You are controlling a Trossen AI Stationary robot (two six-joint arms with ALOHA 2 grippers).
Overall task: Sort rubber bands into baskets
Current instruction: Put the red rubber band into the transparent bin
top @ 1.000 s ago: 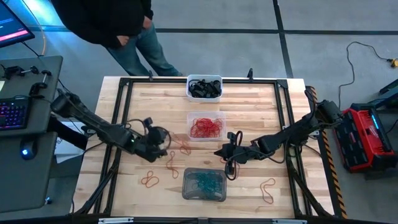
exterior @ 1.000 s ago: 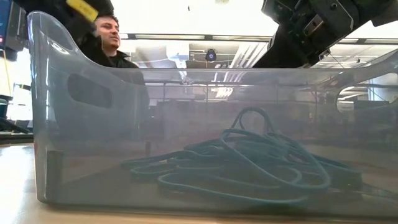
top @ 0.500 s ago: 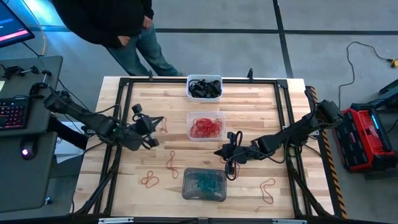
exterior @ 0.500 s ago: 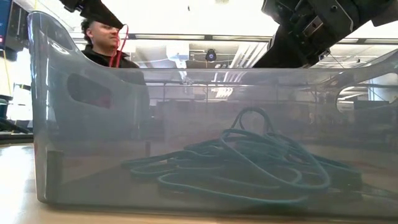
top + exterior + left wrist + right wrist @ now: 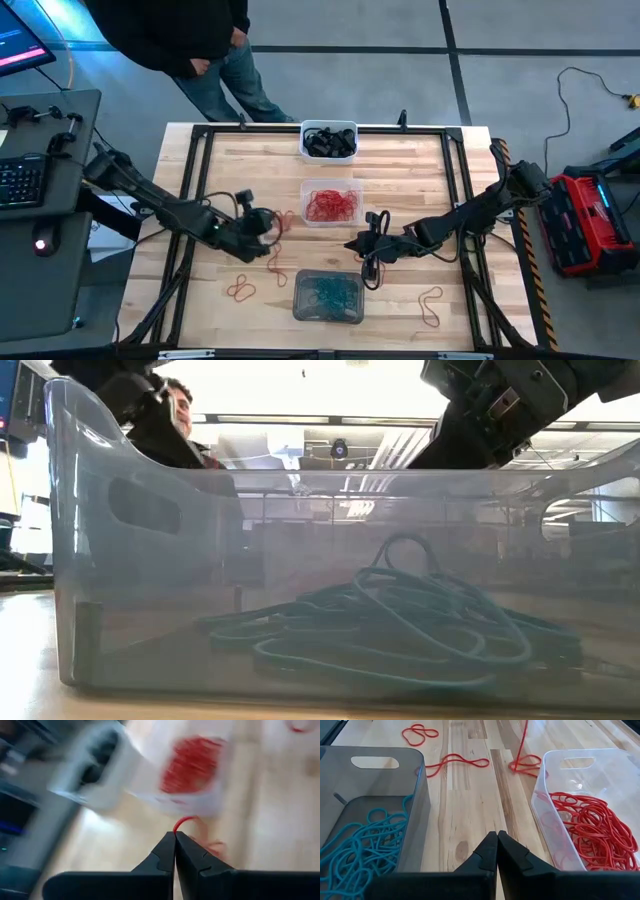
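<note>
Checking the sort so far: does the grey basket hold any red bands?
No: in the right wrist view the grey basket holds only teal rubber bands, while the red ones lie in the clear basket.

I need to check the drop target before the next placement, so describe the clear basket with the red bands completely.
The clear basket is a small rounded-rectangular tub of see-through plastic with a cut-out handle slot in its end wall. It stands upright on the wooden table, in the middle between the white basket and the grey basket. A tangled heap of red rubber bands lies inside. Nothing grips it; the left gripper, shut on a red band, is just beside it.
</note>
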